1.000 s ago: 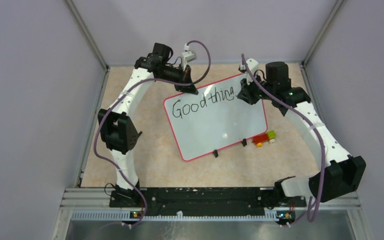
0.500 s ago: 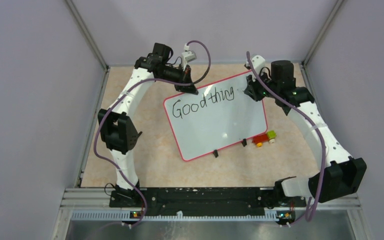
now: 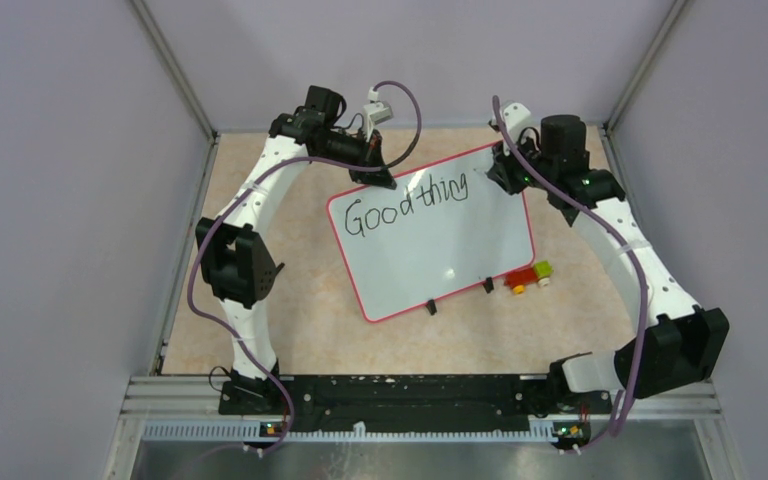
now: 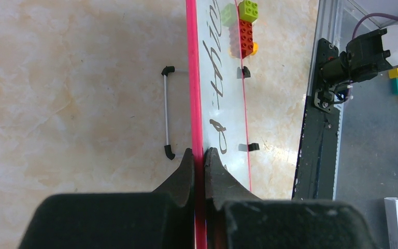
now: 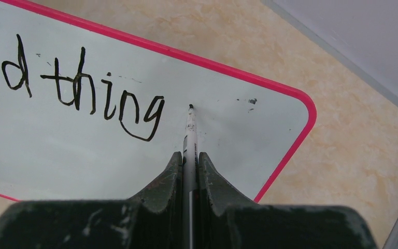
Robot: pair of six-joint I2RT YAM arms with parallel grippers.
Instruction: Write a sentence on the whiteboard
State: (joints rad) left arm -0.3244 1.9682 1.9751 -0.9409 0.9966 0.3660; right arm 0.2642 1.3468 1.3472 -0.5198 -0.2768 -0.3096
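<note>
The whiteboard (image 3: 440,250) with its thin red frame lies tilted on the table, two black feet on its near edge. The sentence (image 3: 407,203) on it reads "Good thing" in black marker; it also shows in the right wrist view (image 5: 103,93). My left gripper (image 4: 199,153) is shut on the board's red top edge (image 4: 193,78) at its far left part. My right gripper (image 5: 189,155) is shut on a white marker (image 5: 189,136), whose black tip sits on the board just right of the "g". In the top view the right gripper (image 3: 501,172) is over the board's far right corner.
A small red, green and yellow block toy (image 3: 528,276) sits on the table just off the board's near right corner. A thin white wire stand with black ends (image 4: 167,115) shows behind the board. Grey walls close in the table on three sides.
My right gripper has moved right along the top line with the marker. The left gripper and the board have not moved.
</note>
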